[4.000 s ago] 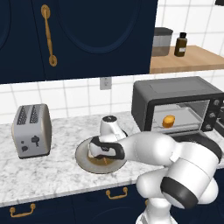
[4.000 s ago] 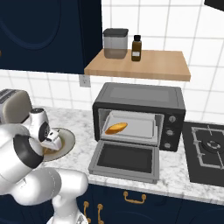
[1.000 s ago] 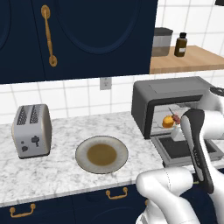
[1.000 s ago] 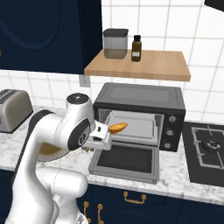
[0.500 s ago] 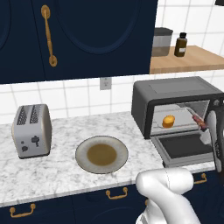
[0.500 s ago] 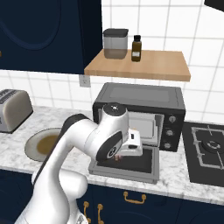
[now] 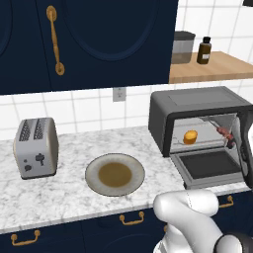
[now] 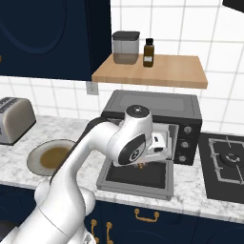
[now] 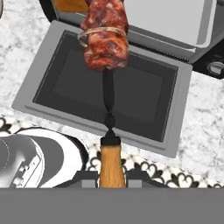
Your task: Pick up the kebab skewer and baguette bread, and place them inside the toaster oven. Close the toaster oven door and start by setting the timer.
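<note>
Above the table (image 7: 69, 192), the oven (image 7: 197, 111) stands with its door (image 9: 109, 87) dropped flat so the cavity, bread (image 7: 190, 137) already on the rack, can take more, and the tool (image 9: 111, 173) grips the skewer (image 9: 105, 37) by its handle, meat leading toward the opening.

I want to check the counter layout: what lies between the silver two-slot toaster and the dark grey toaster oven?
In the left base view, a round brown-centred plate lies on the marble counter between the silver two-slot toaster and the dark grey toaster oven.
</note>
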Motion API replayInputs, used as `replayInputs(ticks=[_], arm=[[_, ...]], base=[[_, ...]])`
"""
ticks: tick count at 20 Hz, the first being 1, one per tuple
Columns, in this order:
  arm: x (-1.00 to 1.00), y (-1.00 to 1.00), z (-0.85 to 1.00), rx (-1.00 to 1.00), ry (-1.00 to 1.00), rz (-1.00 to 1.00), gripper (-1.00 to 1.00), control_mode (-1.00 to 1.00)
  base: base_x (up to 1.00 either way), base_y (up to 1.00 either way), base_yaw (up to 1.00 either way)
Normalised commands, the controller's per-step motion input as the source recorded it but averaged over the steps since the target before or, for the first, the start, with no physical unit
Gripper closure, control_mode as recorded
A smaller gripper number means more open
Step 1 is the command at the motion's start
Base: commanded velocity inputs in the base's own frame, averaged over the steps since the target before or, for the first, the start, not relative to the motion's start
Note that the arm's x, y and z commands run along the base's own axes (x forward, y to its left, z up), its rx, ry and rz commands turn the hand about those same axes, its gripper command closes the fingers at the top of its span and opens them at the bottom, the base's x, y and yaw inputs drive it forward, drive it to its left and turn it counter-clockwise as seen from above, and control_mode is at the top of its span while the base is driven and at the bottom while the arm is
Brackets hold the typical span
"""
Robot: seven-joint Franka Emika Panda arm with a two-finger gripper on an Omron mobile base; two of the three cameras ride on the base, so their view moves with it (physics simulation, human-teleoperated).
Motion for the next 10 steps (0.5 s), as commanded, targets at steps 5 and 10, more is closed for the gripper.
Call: replayInputs(ticks=[5,10], arm=[[0.1,-0.05,-0.23,-0.16,0.08,0.05,1.0,-1.0],[0.13,-0.23,-0.04,-0.1,0.01,0.04,1.0,-1.0]], base=[[0.0,0.0,0.0],[0.0,0.0,0.0]])
